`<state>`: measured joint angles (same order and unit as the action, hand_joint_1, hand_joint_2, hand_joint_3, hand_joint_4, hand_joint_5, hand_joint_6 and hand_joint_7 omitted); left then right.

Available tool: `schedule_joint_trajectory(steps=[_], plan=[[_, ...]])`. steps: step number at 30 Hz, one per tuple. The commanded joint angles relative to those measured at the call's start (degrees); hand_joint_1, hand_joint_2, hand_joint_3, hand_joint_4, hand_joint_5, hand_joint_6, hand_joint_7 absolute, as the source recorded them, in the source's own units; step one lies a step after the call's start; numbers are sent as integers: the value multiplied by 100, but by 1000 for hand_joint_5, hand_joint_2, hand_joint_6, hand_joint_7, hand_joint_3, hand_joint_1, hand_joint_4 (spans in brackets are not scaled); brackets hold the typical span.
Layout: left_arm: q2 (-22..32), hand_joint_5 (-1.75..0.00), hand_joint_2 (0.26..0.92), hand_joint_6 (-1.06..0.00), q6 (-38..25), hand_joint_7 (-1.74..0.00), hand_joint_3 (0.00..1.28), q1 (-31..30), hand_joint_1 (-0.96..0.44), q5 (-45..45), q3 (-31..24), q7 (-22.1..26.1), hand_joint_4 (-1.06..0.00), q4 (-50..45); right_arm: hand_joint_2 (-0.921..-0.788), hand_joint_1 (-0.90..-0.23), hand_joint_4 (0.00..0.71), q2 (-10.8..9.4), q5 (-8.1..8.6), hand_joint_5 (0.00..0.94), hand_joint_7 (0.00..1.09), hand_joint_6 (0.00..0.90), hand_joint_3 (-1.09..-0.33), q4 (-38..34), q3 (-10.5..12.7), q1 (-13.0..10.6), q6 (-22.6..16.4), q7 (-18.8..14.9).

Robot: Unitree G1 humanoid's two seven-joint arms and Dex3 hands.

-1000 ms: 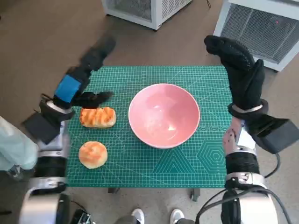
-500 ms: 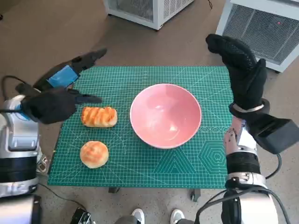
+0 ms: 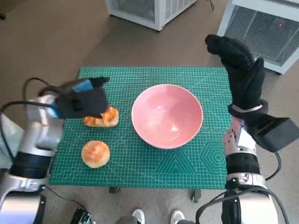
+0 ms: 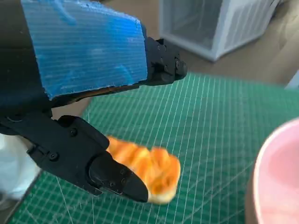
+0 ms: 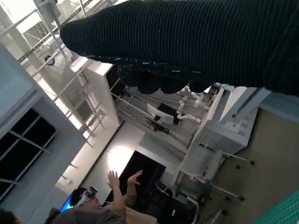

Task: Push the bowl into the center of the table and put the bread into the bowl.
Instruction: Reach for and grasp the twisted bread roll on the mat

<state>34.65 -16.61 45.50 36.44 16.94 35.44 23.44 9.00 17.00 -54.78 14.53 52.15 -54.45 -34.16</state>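
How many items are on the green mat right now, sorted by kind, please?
Long glazed bread: 1
Round bread bun: 1
Pink bowl: 1
Total: 3 items on the green cutting mat; 2 are bread.

Brown floor (image 3: 56,42) (two white grilled cabinets (image 3: 149,9) behind).

The pink bowl (image 3: 167,115) fills the middle of the counter (image 3: 187,163), with open mat along the counter's near edge and far edge. The left hand (image 3: 84,100) hangs over the striped bread (image 3: 103,119), covering part of it. The round bun (image 3: 96,154) sits near the near left corner. The right hand (image 3: 240,77) stands raised at the far right corner, apart from the bowl.
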Motion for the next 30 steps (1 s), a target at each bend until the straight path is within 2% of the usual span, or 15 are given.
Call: schedule_joint_trajectory(steps=[1, 10, 22, 26, 30], plan=[[-120, 0, 703, -244, -18, -2, 2, 203, -232, 254, 313, -192, -40, 414, -921, -750, 193, 78, -97, 1, 83, 279, -656, -84, -38, -115, 23, 48], [-391, 0, 702, -241, 336, 0, 1, 483, -237, 357, 693, -645, -37, 1583, -921, -746, 192, 98, -83, 0, 83, 274, -665, -116, -33, -103, 47, 11], [-729, -7, 698, -239, 724, 0, 2, 845, -165, 298, 841, -1207, -62, 3055, -921, -738, 194, 149, -72, 1, 84, 271, -662, -91, -34, -125, 58, 4], [-835, -13, 707, -246, 814, -3, 5, 980, -130, 301, 880, -1430, -91, 3570, -921, -731, 193, 154, -53, 0, 84, 271, -661, -82, -32, -137, 58, -13], [-930, -31, 731, -298, 816, -21, 16, 1096, -62, 315, 921, -1658, -163, 3955, -921, -727, 193, 163, -28, 0, 84, 271, -662, -82, -25, -136, 74, -40]])
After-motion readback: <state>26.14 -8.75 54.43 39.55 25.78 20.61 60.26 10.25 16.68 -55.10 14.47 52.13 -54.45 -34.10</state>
